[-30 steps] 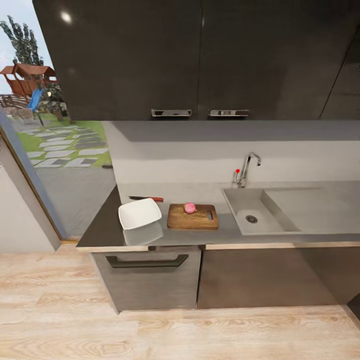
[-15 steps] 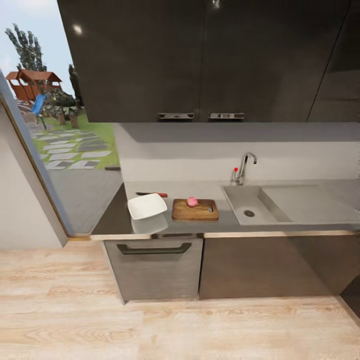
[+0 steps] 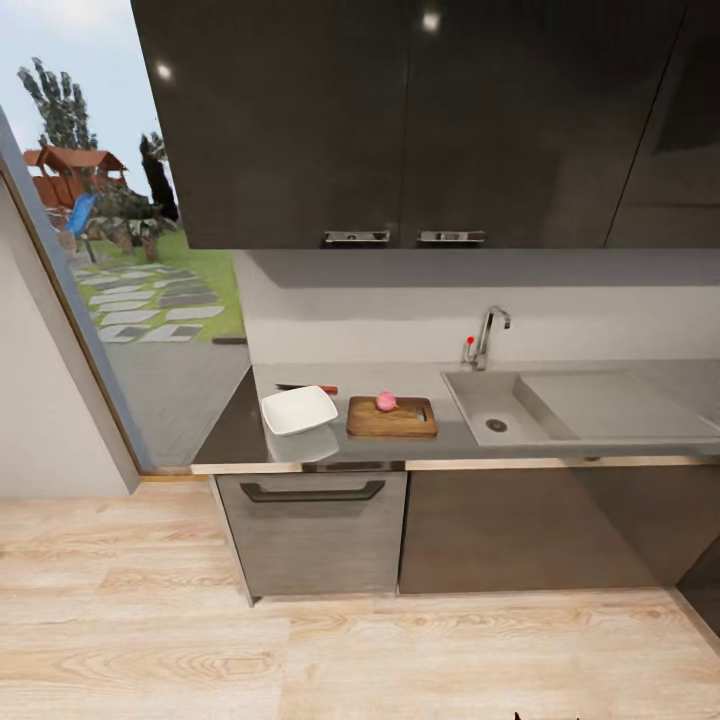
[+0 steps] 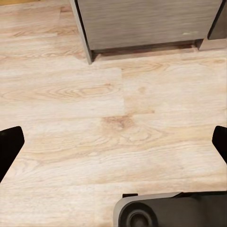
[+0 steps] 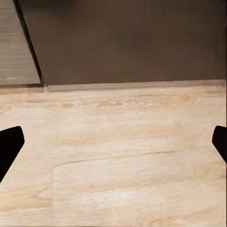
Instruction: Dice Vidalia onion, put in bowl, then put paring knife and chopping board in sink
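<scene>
Bare wood floor fills lower frame, open before kitchen counter front edge. Small pinkish-red onion sits on chopping board, frame center. Both grippers' fingers spread wide, empty.

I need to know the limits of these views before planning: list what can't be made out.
- Paring knife, head view: partly hidden behind the bowl; blade too small to judge.
- Sink drain, head view: too small for detail.
- Left pincer and right pincer, wrist views: fingertips cut off by picture edges.
</scene>
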